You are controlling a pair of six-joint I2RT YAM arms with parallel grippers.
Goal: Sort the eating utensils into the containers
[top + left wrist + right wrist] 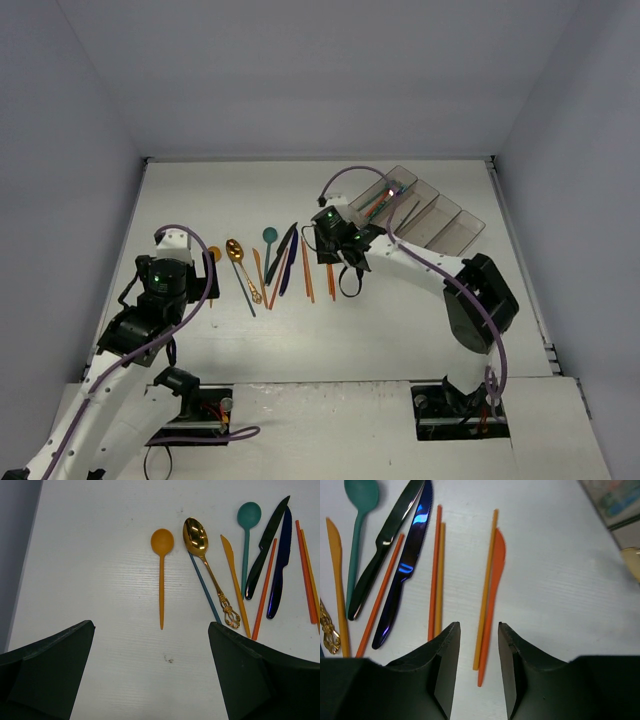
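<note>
The eating utensils lie side by side mid-table (pixel 270 265). In the right wrist view my right gripper (pixel 478 627) stands open, and the lower ends of an orange knife (pixel 494 587) and a yellow-orange stick (pixel 486 580) lie untouched between its fingers. Left of them lie two more orange sticks (pixel 436 570), a navy knife (pixel 407 567), a black knife (pixel 382 552) and a teal spoon (pixel 360 500). My left gripper (pixel 151 625) is wide open and empty, just short of an orange spoon (pixel 161 570) and a gold spoon (pixel 202 550). The containers (pixel 440 222) stand at the back right.
The leftmost bin (pixel 385 200) holds a few orange and teal pieces. A gold object (pixel 632 562) shows at the right edge of the right wrist view. Grey walls close in the table on three sides. The right arm's purple cable (pixel 440 275) loops over it.
</note>
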